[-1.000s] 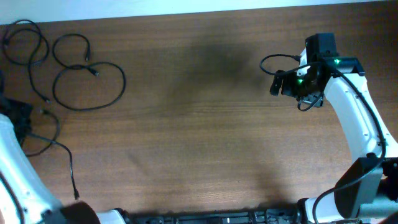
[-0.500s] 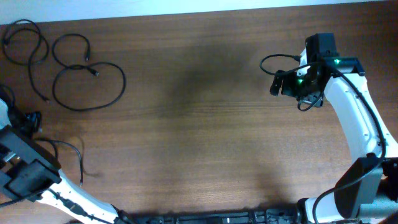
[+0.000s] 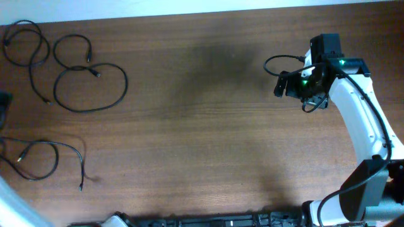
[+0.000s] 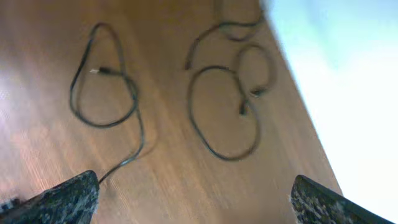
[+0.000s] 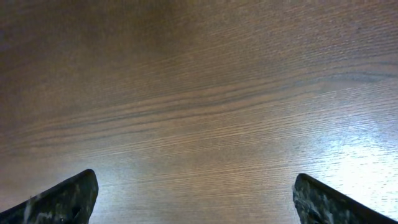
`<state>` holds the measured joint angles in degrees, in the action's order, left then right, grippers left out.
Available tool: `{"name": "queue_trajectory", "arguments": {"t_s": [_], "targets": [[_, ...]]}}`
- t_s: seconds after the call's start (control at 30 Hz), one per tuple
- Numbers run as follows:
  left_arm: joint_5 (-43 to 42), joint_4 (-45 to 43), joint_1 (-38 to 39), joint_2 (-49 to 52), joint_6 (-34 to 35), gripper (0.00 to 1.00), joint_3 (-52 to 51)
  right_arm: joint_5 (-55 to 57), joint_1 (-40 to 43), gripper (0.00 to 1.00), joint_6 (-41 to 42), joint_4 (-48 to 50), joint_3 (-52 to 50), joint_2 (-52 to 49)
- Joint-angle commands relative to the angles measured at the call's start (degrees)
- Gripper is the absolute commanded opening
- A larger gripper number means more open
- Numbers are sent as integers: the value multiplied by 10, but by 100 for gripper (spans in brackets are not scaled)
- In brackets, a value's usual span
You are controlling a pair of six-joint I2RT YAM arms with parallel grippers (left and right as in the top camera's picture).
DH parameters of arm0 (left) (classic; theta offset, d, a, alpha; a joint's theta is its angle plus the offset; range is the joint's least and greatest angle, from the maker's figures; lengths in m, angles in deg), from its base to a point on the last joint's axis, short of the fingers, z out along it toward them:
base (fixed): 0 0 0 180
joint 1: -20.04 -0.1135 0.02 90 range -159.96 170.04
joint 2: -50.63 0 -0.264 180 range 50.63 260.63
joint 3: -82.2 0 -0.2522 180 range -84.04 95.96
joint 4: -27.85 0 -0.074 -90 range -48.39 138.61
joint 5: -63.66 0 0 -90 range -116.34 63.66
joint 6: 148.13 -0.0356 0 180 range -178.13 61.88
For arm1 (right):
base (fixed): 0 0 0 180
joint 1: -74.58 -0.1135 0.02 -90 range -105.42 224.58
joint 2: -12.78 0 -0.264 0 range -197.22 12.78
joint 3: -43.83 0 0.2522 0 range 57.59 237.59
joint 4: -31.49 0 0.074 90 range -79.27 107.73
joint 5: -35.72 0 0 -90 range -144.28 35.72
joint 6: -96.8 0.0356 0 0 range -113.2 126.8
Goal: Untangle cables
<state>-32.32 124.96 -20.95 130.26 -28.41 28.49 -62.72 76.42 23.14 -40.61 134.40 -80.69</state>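
Observation:
Three thin black cables lie apart at the table's left. One curls in the far corner [image 3: 26,43]. A second forms a small and a large loop [image 3: 88,83]. The third lies loose near the front left [image 3: 39,157]. The left wrist view shows all three: the loose loop [image 4: 102,93], the double loop [image 4: 224,115] and the corner cable [image 4: 231,28]. My left gripper [image 4: 196,190] is open above the table and holds nothing; the overhead view barely shows it. My right gripper [image 3: 279,85] hovers open at the far right over bare wood [image 5: 196,186].
The white far edge of the table [image 3: 189,7] runs along the top. The right arm [image 3: 356,120] reaches up from the front right corner, trailing its own thicker black wire [image 3: 281,60]. A dark part of the left arm [image 3: 3,101] shows at the left edge.
My left gripper opened and let go of the front left cable, which now lies in a loose loop. The left arm lifted almost out of the overhead view. The right arm stayed still.

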Motion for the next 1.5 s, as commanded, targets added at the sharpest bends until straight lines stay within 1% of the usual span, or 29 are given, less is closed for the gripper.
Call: {"name": "queue_trajectory", "arguments": {"t_s": [0.0,0.03,0.13,0.2,0.37,0.43,0.6,0.77,0.9,1.03,1.1,1.23,1.33,1.47], "targets": [[-123,9,0,-96,-141,99,0,1,1,99,2,1,3,4],[-147,19,0,-122,-146,99,0,1,1,99,2,1,3,4],[-137,58,0,-182,-146,99,0,1,1,99,2,1,3,4],[-138,127,0,-229,-146,99,0,1,1,99,2,1,3,4],[-137,134,22,-306,-146,99,-1,1,1,99,2,1,3,-2],[-137,134,57,-335,-146,99,-1,1,1,99,2,1,3,-2],[-137,134,209,-391,-146,99,-1,1,1,99,2,1,3,-2],[-135,134,256,-411,-146,99,-1,1,1,99,2,1,3,-2],[-136,133,329,-474,-146,99,-1,1,1,99,2,1,3,-2],[-130,134,334,-560,-147,99,-1,1,1,99,2,1,3,-2],[-97,134,334,-619,-168,99,-3,1,1,99,2,1,3,-2],[-90,133,333,-717,-205,99,-31,1,1,99,2,1,3,-2],[-85,132,333,-745,-204,99,-59,1,1,99,2,1,3,-2],[-75,112,334,-753,-204,99,-141,1,1,99,2,1,3,-2]]}}
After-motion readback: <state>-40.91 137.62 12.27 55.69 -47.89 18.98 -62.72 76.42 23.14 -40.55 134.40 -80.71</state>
